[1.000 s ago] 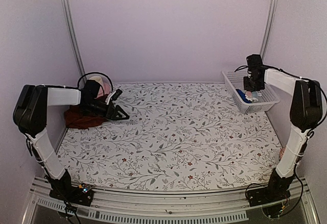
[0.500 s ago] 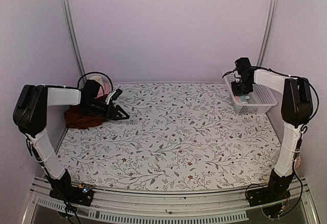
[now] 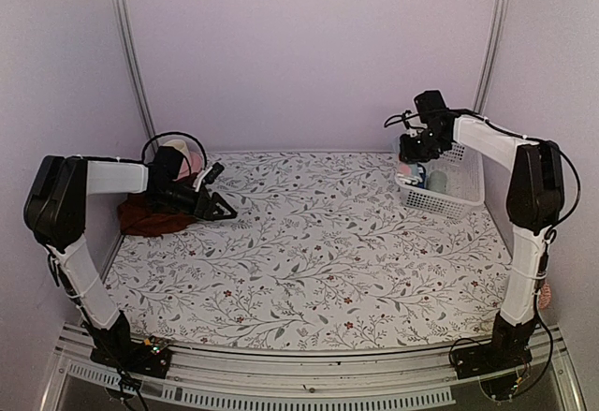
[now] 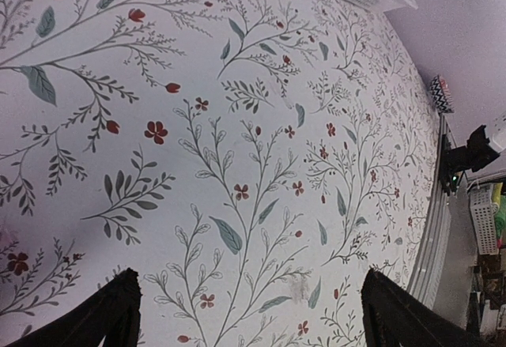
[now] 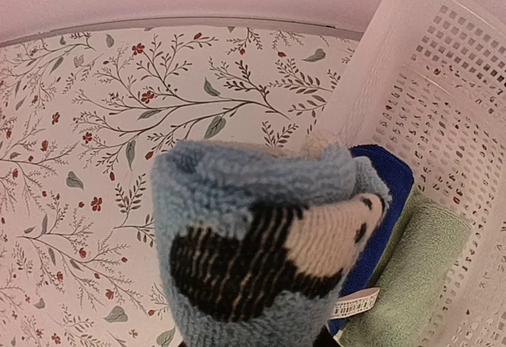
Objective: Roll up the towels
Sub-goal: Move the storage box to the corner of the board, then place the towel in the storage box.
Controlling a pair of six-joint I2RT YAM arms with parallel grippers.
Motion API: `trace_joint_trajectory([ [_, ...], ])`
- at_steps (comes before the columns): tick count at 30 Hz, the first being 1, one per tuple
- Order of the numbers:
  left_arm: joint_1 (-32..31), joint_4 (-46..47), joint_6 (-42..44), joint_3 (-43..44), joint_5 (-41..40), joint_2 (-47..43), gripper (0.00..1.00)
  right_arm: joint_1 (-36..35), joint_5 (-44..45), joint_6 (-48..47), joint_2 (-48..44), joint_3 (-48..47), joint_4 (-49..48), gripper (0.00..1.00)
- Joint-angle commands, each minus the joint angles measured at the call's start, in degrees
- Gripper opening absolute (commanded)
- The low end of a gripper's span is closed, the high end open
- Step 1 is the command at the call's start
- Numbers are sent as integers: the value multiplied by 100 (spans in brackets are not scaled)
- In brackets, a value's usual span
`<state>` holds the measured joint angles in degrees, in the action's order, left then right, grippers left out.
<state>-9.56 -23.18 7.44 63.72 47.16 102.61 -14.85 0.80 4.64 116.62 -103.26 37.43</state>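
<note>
Right arm swung left since earlier frame; white basket [image 3: 438,203] shifted left along with it, now off far-right corner. Left arm unmoved. Right fingers [image 3: 413,145] pinch rolled light-blue towel [image 5: 253,236], dark and pinkish patches on its end, held over basket's left edge. Dark blue towel [image 5: 387,181] and green towel [image 5: 415,260] lie inside basket. Left fingers [image 4: 115,319] spread wide, low over floral table [image 3: 328,271], nothing between them. Maroon towel [image 3: 140,219] bunched at table's far-left edge, behind left fingers.

Plain pale lilac walls [image 3: 309,55], two slanted metal rails [image 3: 129,46], a white floral-print table covering [image 3: 328,261].
</note>
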Motion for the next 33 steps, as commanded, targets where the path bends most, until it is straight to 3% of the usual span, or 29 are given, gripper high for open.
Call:
trace_joint_trajectory([
  [1, 72, 96, 84, -82, 137, 11, 97, 377, -250, 283, -654, 45, 164, 5],
  [12, 76, 77, 85, -79, 236, -3, 97, 1607, -2687, 916, -1548, 1842, -1190, 5],
  [20, 70, 68, 96, -71, 306, 29, 97, 2051, -4336, 1685, -1517, 2705, -2519, 5],
  [25, 70, 67, 93, -79, 358, 59, 97, 2109, -4528, 2203, -1336, 2802, -3069, 5],
  [33, 76, 57, 86, -88, 434, 122, 97, 2419, -4590, 2578, -965, 3039, -3183, 5],
])
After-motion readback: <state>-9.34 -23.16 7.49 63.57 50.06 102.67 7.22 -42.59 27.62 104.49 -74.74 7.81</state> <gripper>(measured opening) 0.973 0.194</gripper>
